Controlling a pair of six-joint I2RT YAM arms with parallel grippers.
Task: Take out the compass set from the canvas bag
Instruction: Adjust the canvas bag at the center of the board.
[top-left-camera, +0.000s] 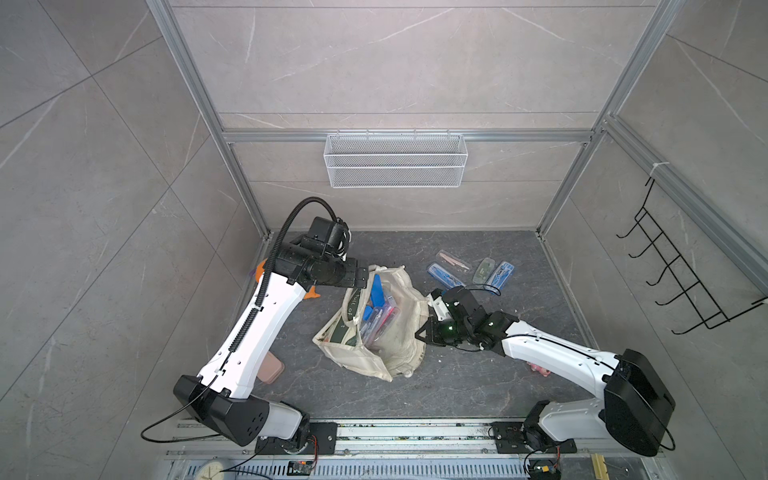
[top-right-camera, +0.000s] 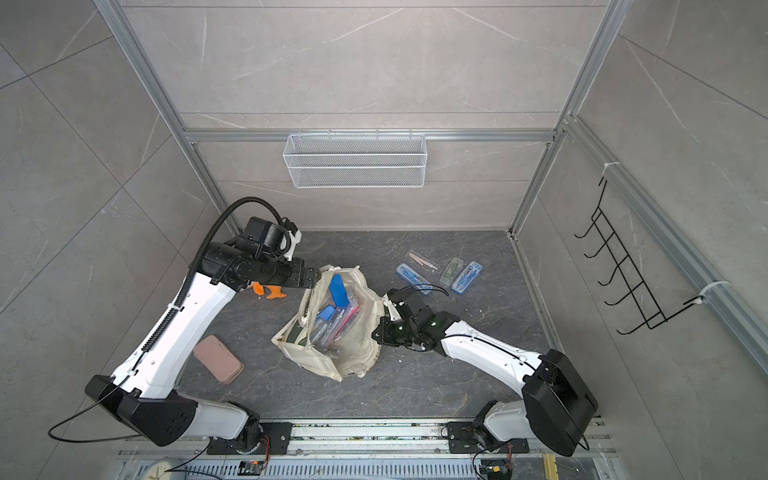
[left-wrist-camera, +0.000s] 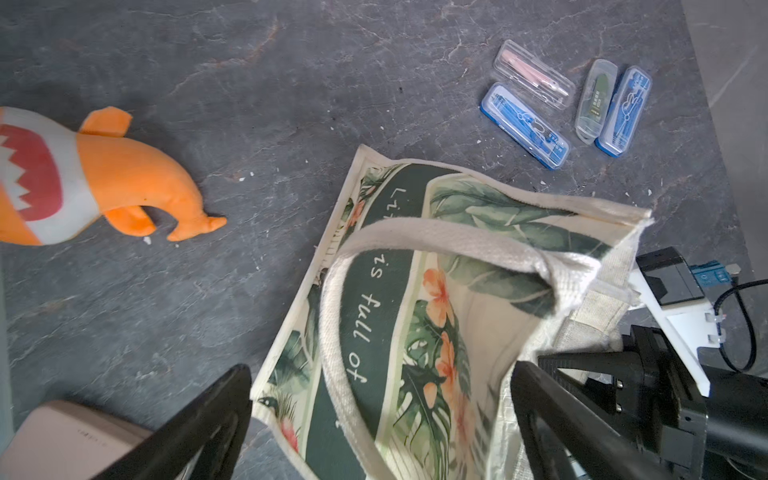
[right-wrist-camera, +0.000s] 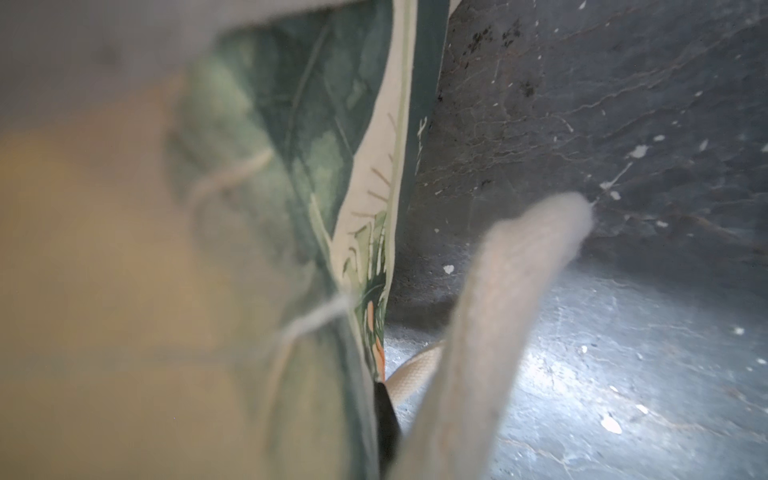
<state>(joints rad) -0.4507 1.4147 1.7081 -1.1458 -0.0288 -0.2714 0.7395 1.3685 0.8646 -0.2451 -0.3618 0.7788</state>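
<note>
The canvas bag (top-left-camera: 399, 353) slumps mouth-up on the dark table (top-left-camera: 478, 382). The right gripper (top-left-camera: 422, 332) is closed, pinching the bag's side rim, likely to hold the mouth wide. The left gripper (top-left-camera: 360, 275), jaws wide apart, hovers at the far rim, probably poised to reach in. Clear compass set cases (top-left-camera: 376, 320) fill the bag; four more cases (top-left-camera: 469, 270) lie beyond it

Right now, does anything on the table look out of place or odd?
The canvas bag is slumped and crumpled open, cases jumbled inside. An orange plush shark lies on its side nearby, an odd fit among stationery.
</note>
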